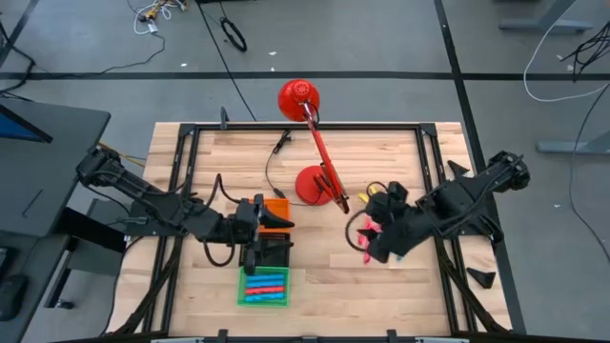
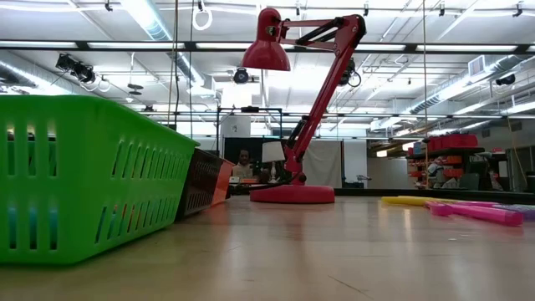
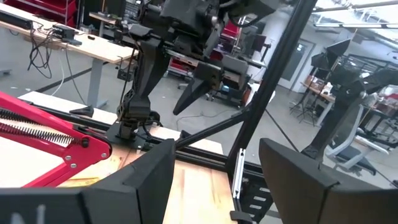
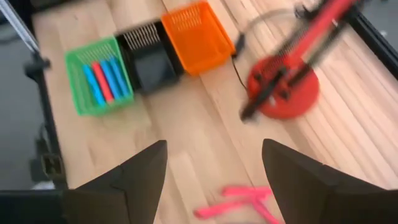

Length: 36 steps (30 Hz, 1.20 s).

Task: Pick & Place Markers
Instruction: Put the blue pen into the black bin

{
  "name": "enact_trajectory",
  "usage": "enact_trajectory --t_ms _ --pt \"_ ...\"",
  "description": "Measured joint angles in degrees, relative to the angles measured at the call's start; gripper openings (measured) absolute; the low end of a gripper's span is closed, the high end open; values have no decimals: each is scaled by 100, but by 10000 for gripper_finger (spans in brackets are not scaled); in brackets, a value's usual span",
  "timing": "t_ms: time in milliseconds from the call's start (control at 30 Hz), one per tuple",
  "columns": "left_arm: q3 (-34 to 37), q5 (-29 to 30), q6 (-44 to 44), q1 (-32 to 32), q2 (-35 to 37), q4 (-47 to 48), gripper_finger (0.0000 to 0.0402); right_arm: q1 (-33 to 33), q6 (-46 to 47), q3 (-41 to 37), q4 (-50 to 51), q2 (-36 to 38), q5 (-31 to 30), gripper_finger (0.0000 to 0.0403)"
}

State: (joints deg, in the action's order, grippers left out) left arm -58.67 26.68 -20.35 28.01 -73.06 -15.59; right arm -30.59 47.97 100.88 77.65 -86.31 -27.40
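Several blue markers and a red one (image 4: 102,78) lie flat in the green tray (image 1: 243,291) near the front edge. Loose pink markers (image 4: 239,202) lie on the table's right half. In the low view they show beside a yellow marker (image 2: 414,201). My right gripper (image 4: 214,180) hangs open above the pink markers and slants down, with nothing between its fingers. It is over the right half of the table (image 1: 379,246). My left gripper (image 3: 214,180) is open and level, high over the black tray (image 1: 274,250), and holds nothing.
An orange tray (image 4: 196,34) and the black tray (image 4: 146,59) stand in a row with the green one. A red desk lamp stands on its round base (image 1: 313,184) at mid-table, and its arm (image 1: 319,143) reaches toward the far edge. A dark frame (image 1: 429,152) rims the table.
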Motion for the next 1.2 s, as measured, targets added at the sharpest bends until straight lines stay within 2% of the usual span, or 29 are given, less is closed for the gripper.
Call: enact_trajectory --t_ms 333,633,767,933,1200 --pt "0 -2 -2 2 0 19 238 -591 1310 0 1223 455 0 265" --pt "0 -197 -3 2 -2 50 238 -1135 2062 -367 1221 1161 -3 265" --pt "0 -195 -5 2 -2 50 238 -1222 2241 -774 1234 1480 135 265" --pt "0 -194 -5 2 -2 50 238 -1242 2296 -1490 1246 1891 687 265" --pt "0 -192 -37 2 -2 48 238 -1237 1812 -2686 866 2403 1303 265"
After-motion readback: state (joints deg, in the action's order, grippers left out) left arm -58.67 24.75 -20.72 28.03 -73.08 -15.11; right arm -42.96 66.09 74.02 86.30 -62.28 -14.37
